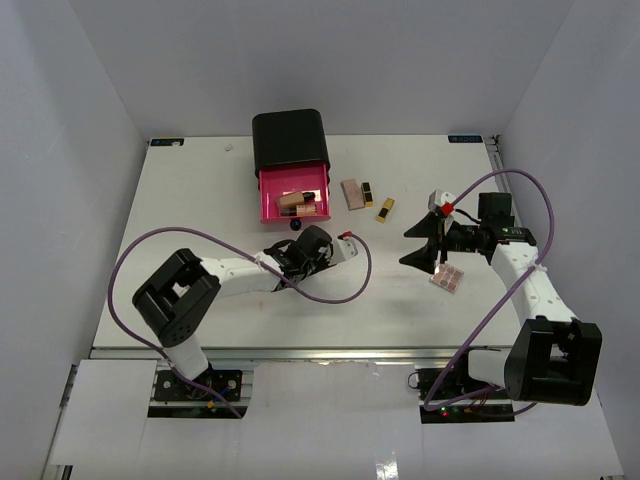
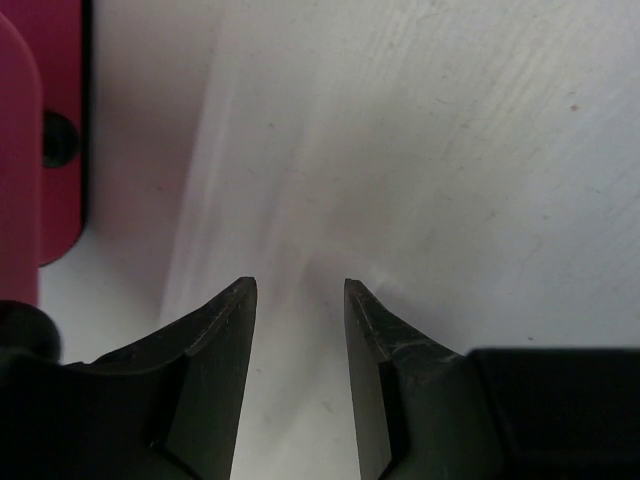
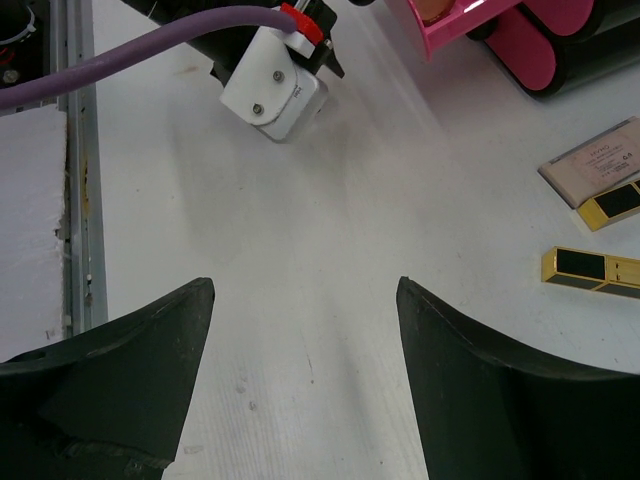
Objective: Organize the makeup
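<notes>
The frame edge to the right of the right gripper's fingers (image 3: 470, 380) cuts off the tan compact (image 3: 590, 163) and both black-and-gold lipsticks (image 3: 598, 270). Ahead of them, the pink drawer (image 3: 455, 25) is cropped at the top. To the left of the left gripper's fingers (image 2: 215, 380), only a strip of that drawer shows. From above, the beige items (image 1: 298, 201) inside it are clear enough to tell apart.

Table (image 1: 200, 190) is crossed by the left arm along the left side, no easy pass there. The middle is tight: the pink drawer (image 1: 293, 195) sticks out of the black box (image 1: 290, 140), w/ the left gripper (image 2: 298, 290) and its purple cable (image 3: 150, 45) moving just in front. Right of the drawer it's crowded — tan compact (image 1: 351, 193), lipstick (image 1: 367, 193) just beside it, second lipstick (image 1: 385, 209) near. The right gripper (image 1: 416, 245) has bare tabletop ahead btw — palette (image 1: 447, 277) is just beside it.
</notes>
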Motion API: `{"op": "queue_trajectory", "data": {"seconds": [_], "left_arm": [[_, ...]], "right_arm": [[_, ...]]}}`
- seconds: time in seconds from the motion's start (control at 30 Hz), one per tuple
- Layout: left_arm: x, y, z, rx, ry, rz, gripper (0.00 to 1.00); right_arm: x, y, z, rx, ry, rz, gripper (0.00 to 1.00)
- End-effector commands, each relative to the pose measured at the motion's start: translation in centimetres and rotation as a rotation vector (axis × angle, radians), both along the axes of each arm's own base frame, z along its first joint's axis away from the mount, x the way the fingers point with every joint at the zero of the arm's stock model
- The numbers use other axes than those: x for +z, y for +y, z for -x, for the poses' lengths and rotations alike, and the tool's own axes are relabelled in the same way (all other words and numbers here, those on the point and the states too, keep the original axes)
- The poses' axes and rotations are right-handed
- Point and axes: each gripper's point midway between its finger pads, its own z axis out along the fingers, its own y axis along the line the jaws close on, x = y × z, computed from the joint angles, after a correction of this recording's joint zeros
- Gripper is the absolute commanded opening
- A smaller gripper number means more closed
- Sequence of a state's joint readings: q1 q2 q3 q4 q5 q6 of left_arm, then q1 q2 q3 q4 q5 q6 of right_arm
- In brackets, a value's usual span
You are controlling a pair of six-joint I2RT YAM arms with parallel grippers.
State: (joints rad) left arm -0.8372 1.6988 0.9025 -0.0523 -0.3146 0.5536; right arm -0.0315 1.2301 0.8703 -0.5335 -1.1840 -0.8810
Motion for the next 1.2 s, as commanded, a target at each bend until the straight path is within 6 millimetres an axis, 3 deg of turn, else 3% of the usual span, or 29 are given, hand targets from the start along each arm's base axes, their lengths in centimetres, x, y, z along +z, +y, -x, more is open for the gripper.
{"op": "queue_trajectory", "data": {"seconds": [0.0, 0.43, 0.67, 0.97, 1.17], "left_arm": [[4.0, -0.1, -4.0, -0.055, -0.135, -0.058, 0.51], [9.9, 1.9, -10.7, 0.035, -0.251, -0.032, 0.58], [12.1, 1.6, -12.8, 0.046, -0.295, 0.008, 0.61], [12.5, 2.9, -17.2, 0.091, -0.315, 0.059, 0.67], [13.0, 2.7, -18.7, 0.094, -0.322, 0.088, 0.71]], "right_arm": [[0.2, 0.2, 0.3, 0.02, -0.024, -0.008, 0.8], [0.0, 0.2, 0.2, 0.018, -0.012, -0.007, 0.81], [-0.1, 0.2, 0.2, 0.016, -0.011, -0.005, 0.81], [-0.2, 0.1, 0.1, 0.011, -0.008, 0.001, 0.81], [-0.3, 0.1, 0.0, 0.008, -0.005, 0.006, 0.81]]}}
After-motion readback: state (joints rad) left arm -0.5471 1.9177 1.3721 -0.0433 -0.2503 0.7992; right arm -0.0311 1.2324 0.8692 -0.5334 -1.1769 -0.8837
